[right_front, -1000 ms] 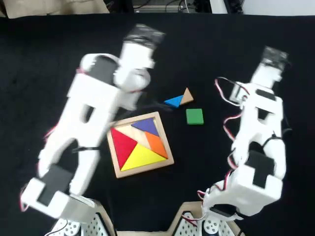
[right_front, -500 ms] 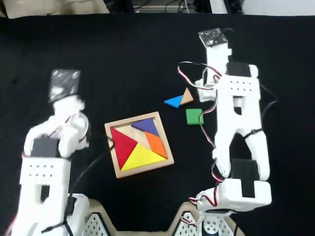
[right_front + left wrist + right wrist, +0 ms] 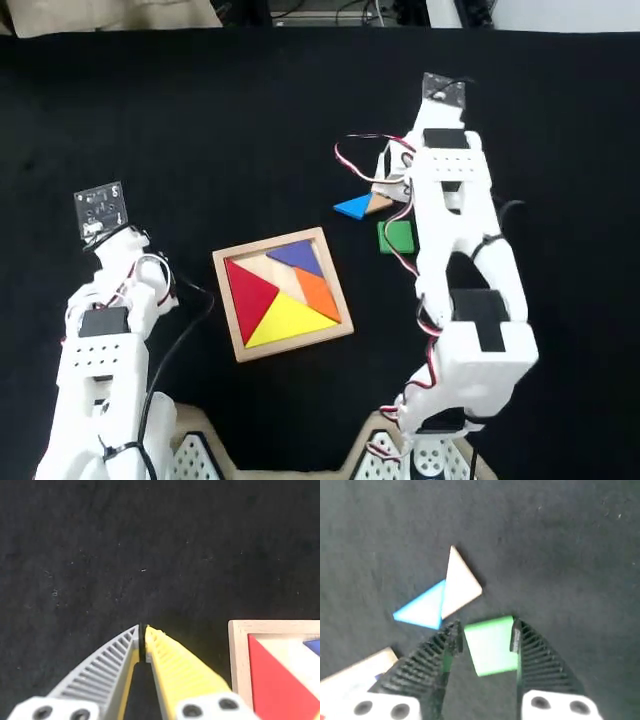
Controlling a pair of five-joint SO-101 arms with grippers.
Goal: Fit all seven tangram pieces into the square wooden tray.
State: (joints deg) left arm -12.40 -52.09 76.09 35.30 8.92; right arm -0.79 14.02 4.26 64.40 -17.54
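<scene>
Over the green square (image 3: 492,651), right gripper (image 3: 485,628) open, straddling it

**Legible markings: none recorded**

No word, number, label or sign could be read from where I stood.
- Wooden tray (image 3: 226,310) and tangram pieces (image 3: 250,290): faces plain, without print.
- Square board atop the left arm (image 3: 100,210): fine speckled marks, too small to make out.
- Square board atop the right arm (image 3: 443,90): likewise too small to make out.
</scene>
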